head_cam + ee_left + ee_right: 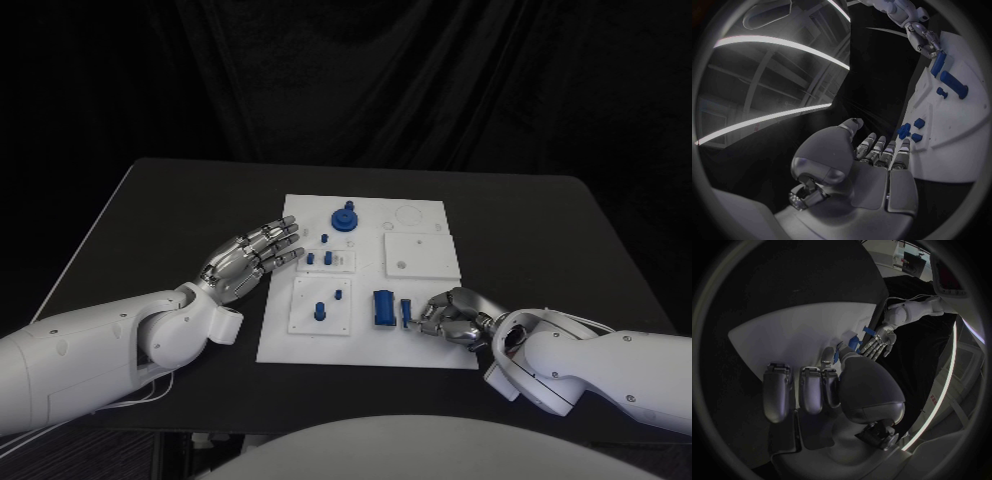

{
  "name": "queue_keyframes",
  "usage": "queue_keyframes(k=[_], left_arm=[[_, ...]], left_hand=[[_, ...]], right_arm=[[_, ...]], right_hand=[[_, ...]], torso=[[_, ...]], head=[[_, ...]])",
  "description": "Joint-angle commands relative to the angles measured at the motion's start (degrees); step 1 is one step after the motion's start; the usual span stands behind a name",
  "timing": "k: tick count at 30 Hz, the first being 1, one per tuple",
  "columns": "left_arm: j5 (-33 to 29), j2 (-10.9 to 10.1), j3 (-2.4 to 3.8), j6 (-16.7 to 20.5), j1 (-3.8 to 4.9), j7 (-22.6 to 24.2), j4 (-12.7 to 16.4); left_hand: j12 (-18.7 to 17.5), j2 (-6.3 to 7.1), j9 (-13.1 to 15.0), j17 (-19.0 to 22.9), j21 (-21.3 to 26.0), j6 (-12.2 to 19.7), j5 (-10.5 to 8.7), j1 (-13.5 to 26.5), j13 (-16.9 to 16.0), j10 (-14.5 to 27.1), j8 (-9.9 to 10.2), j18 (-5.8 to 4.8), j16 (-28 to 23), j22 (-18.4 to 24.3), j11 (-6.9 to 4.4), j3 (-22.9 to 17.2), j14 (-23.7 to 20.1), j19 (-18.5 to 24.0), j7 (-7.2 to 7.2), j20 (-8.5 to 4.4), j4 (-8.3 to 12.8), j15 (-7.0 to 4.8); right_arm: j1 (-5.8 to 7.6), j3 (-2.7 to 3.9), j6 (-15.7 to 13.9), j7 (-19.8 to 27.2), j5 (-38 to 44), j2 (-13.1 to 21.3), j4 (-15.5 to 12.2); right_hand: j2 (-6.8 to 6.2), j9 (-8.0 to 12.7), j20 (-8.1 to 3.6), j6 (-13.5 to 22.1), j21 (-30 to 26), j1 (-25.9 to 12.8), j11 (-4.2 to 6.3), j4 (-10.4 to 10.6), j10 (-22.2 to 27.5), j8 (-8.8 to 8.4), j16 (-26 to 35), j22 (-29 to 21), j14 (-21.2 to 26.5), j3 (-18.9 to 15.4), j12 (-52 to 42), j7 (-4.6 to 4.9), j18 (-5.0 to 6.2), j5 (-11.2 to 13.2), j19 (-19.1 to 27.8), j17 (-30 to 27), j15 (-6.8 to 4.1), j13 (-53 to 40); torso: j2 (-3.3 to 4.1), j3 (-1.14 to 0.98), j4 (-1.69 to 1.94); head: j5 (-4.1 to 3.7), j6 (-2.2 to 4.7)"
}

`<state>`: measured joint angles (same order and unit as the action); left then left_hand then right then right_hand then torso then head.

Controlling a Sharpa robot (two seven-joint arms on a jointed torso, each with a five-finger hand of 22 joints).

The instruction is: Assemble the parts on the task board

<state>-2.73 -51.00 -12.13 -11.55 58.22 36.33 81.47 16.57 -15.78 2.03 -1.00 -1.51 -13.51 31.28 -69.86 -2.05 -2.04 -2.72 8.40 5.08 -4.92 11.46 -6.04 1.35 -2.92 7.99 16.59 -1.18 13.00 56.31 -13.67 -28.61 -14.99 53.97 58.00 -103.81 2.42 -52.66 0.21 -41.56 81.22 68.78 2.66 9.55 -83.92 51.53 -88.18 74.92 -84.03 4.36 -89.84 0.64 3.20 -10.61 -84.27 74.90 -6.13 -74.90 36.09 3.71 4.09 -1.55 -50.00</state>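
Note:
The white task board lies mid-table. My right hand hovers over its near right corner, fingers curled in, by a narrow blue part lying on the board. The right wrist view shows that blue part beyond thumb and finger. A thicker blue block lies just left of it. My left hand hovers open over the board's left edge, fingers spread and holding nothing. A round blue knob stands at the far side, and small blue pegs stand mid-board.
Raised white plates sit on the board: a square one at the right and one at the near left carrying two small blue pieces. Black table surrounds the board, with a dark curtain behind.

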Motion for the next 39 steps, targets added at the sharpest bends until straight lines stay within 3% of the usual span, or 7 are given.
queue_keyframes(k=[1, 15, 27, 28, 32, 36, 39], left_arm=[[0.07, -0.1, 0.04, -0.64, -0.12, 1.33, 0.35], [-0.03, -3.24, 0.06, 3.93, 0.61, 3.98, 4.41], [-0.21, -3.49, 0.06, 9.31, 6.29, 8.19, 6.16], [-0.21, -3.27, 0.06, 9.7, 6.58, 8.74, 6.09], [-0.72, -2.3, 0.05, 10.39, 7.14, 9.9, 5.99], [-1.94, -1.58, 0.05, 10.62, 7.37, 10.11, 6.27], [-2.31, -0.83, 0.05, 10.52, 7.43, 10.32, 5.78]], left_hand=[[0.36, -0.01, 0.1, -0.08, -0.23, -0.64, 0.22, 0.49, -0.09, -0.04, -0.28, -0.67, 0.3, 0.13, 0.51, -0.51, -0.22, -0.24, 0.61, 0.1, 0.03, -0.12], [1.56, 0.81, 0.29, -0.28, -0.41, -2.06, 0.46, 0.36, -0.24, -0.59, -0.76, -0.87, 1.38, -0.13, 1.35, -1.2, 0.17, -0.57, 1.23, 0.22, 1.1, 0.3], [0.62, 1.93, 0.14, 0.37, 0.33, -1.35, -0.15, 2.38, -0.08, 0.02, -0.65, 1.18, -2.06, 1.32, -2.17, 0.9, -1.05, 0.82, 1.63, -2.47, -1.88, -4.41], [0.38, 2.08, 0.14, 0.44, 0.46, -1.35, -0.21, 3.22, -0.05, 0.11, -0.67, 1.05, -2.5, 1.63, -2.67, 2.35, -1.14, 1.07, 1.38, -3.28, -4.06, -5.04], [-0.38, 1.98, 0.17, 0.7, 0.61, -1.6, -0.13, 2.54, 0.03, 0.39, -0.78, 0.79, -3.79, 2.12, -3.58, 4.65, -1.31, 1.39, 1.0, -4.49, -7.4, -6.0], [-0.48, 1.73, 0.14, 0.67, 0.62, -1.46, 0.06, 1.36, 0.04, 0.41, -0.75, 0.56, -3.68, 2.17, -3.49, 4.57, -1.3, 1.43, 0.97, -4.6, -7.24, -5.86], [-0.69, 1.67, 0.12, 0.68, 0.61, -1.36, 0.02, 1.19, 0.07, 0.46, -0.73, 0.51, -3.75, 2.17, -3.45, 4.66, -1.3, 1.42, 0.98, -4.47, -7.4, -5.72]], right_arm=[[-0.18, -0.12, -1.17, 1.4, -0.23, 0.16, -0.24], [4.25, 0.1, -3.42, 19.27, -18.15, 3.31, -1.4], [12.04, -0.37, 2.03, 43.74, -32.74, 1.95, 4.0], [12.43, -0.41, 2.41, 45.04, -33.55, 1.69, 4.56], [13.16, -0.5, 5.0, 49.68, -37.24, 0.97, 6.45], [13.26, -0.54, 7.42, 54.3, -40.85, 0.39, 8.19], [13.09, -0.56, 9.0, 56.06, -42.43, 0.24, 8.84]], right_hand=[[-0.17, 0.05, -0.22, -0.3, -0.17, 0.23, 0.41, -0.16, -6.08, 0.26, -0.25, 11.92, -5.16, -0.49, -0.16, 0.06, -0.82, 0.57, -2.15, 10.84, -0.26, -15.1], [-0.73, 1.42, 0.08, -0.32, -2.84, -1.15, 0.03, 1.49, -6.08, -1.06, 1.39, 10.99, -4.3, -3.94, -0.16, 0.47, -0.18, 1.81, -0.94, 6.94, 0.08, -15.1], [3.2, 13.9, 3.52, 0.92, -40.73, 1.17, -3.55, 7.23, 13.27, -11.12, 25.73, -3.18, 12.65, -7.74, 11.09, 4.3, 6.53, -7.05, 18.79, -30.59, 4.16, 0.95], [4.06, 16.64, 5.71, 1.69, -50.31, -1.88, -6.43, 6.57, 37.57, -13.38, 37.96, -8.29, 22.53, -9.25, 28.11, 5.46, 6.23, -9.37, 25.52, -41.87, 5.89, 19.72], [5.9, 24.46, 12.43, 4.3, -68.88, -2.23, -12.36, 7.16, 50.56, -17.48, 54.72, -23.26, 38.42, -11.57, 46.71, 12.22, 4.94, -10.45, 37.83, -53.38, 13.85, 36.06], [6.59, 31.07, 16.01, 6.01, -77.38, -2.19, -16.79, 6.97, 55.37, -23.74, 63.98, -34.0, 46.82, -13.9, 58.27, 12.45, 4.49, -11.4, 53.04, -62.25, 19.07, 49.91], [7.11, 34.54, 16.08, 8.96, -79.35, -4.35, -15.53, 7.24, 61.27, -27.86, 68.96, -55.77, 55.15, -16.22, 63.15, 12.1, 1.41, -10.38, 73.02, -66.03, 20.38, 55.17]], torso=[[0.05, -0.04, 0.01], [-0.02, -0.05, -0.12], [-2.19, -0.22, -0.33], [-2.78, -0.26, -0.49], [-3.88, -0.25, -0.9], [-4.89, -0.23, -1.42], [-5.38, -0.34, -1.8]], head=[[0.08, 0.0], [0.31, 0.0], [-0.13, 0.0], [0.1, 0.0], [0.64, 0.0], [1.25, 0.0], [2.05, 0.0]])
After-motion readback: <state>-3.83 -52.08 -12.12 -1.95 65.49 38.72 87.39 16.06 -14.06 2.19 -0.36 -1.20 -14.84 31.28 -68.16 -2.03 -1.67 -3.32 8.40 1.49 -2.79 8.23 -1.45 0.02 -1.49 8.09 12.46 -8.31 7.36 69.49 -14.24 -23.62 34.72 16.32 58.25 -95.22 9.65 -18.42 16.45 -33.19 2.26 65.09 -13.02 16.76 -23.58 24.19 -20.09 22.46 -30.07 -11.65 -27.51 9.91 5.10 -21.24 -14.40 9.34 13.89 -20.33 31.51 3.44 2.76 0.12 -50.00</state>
